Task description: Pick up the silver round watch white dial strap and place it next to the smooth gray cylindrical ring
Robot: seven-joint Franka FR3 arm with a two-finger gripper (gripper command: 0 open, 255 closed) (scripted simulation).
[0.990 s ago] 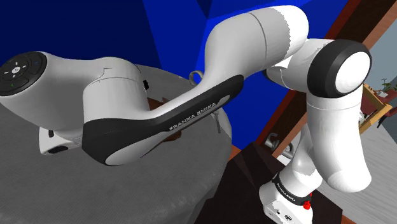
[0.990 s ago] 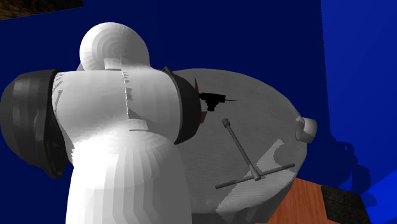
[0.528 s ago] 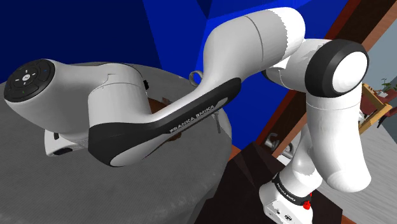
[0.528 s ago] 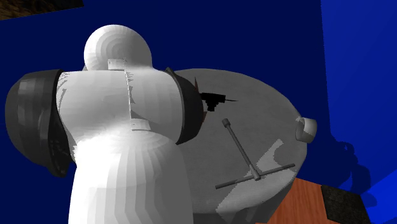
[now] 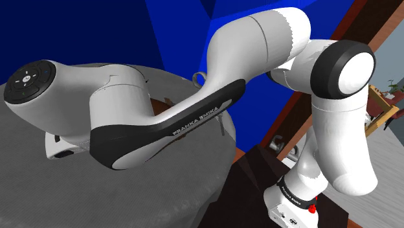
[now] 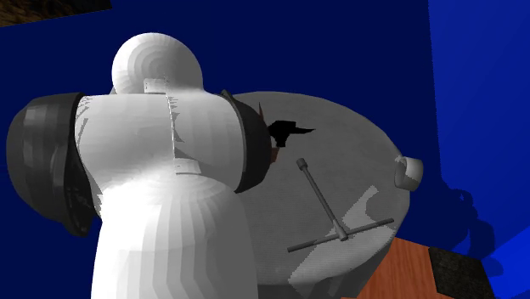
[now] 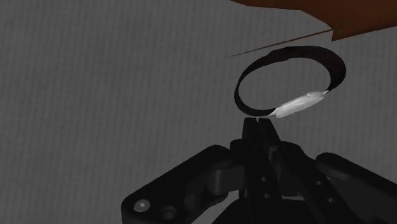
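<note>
The watch lies on the grey round table, a black strap loop with a silvery-white face on its near side. My gripper points down at it. The two black fingers meet at the strap's near edge, beside the face, and pinch the thin band. In the second exterior view a black shape pokes out past the arm's elbow where the gripper works. The grey ring sits at the table's far rim, and it also shows as a small ring behind the forearm.
A grey T-shaped tool lies on the table between the watch and the ring. A brown object lies just beyond the watch. The arm's big white links block much of the table. Blue walls stand behind.
The fingers have gone from open to shut at the strap. The black shape in the second exterior view has changed outline. The arm has barely moved.
</note>
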